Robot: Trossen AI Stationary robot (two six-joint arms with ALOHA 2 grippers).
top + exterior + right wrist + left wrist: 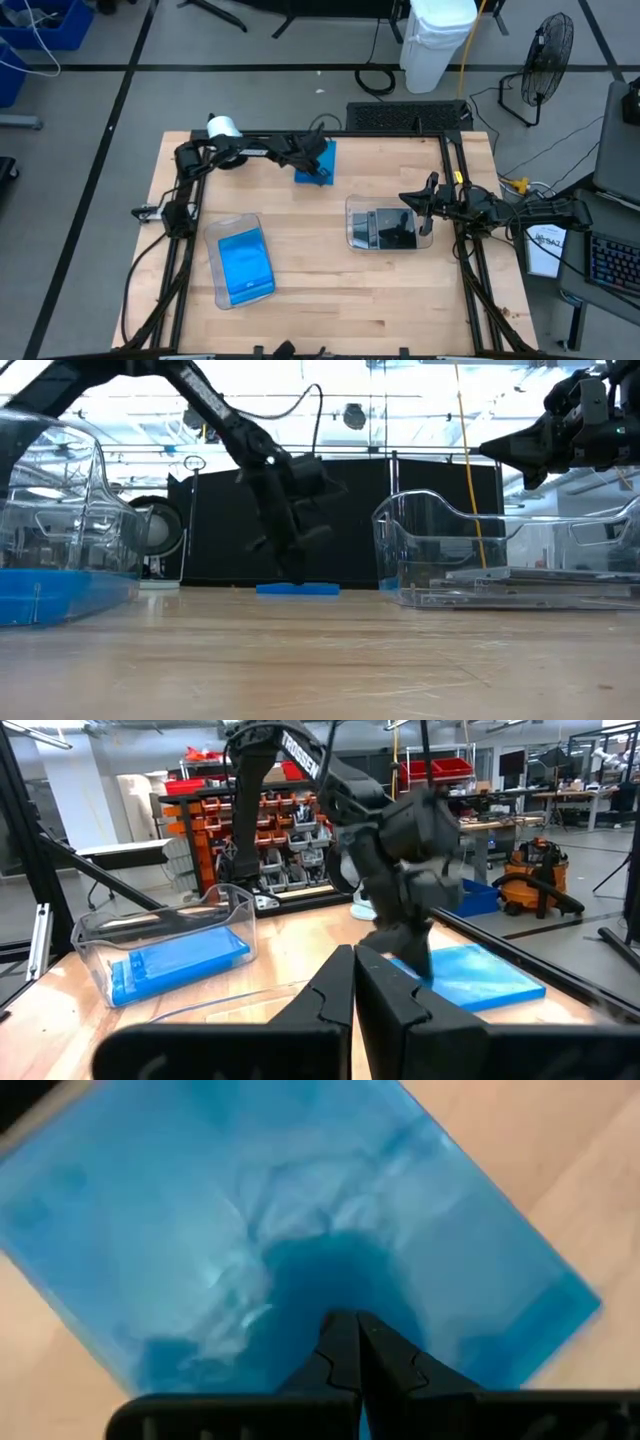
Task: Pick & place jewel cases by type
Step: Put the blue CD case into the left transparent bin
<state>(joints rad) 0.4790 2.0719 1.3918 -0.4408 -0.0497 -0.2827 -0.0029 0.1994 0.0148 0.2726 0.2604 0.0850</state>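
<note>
Left gripper (318,165) sits low over a blue jewel case (316,162) at the back of the desk (330,290).
Its fingers (340,1350) are pressed together, holding nothing. The right gripper (422,205) hangs above the tray of dark cases (390,228), fingers together too. More blue cases (245,264) lie in the left tray.

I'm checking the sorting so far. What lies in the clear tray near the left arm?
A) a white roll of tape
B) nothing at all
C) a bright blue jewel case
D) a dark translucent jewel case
C: in the high view the clear tray on the left side of the table holds a bright blue jewel case, while the dark cases lie in the other tray by the right arm.
</note>
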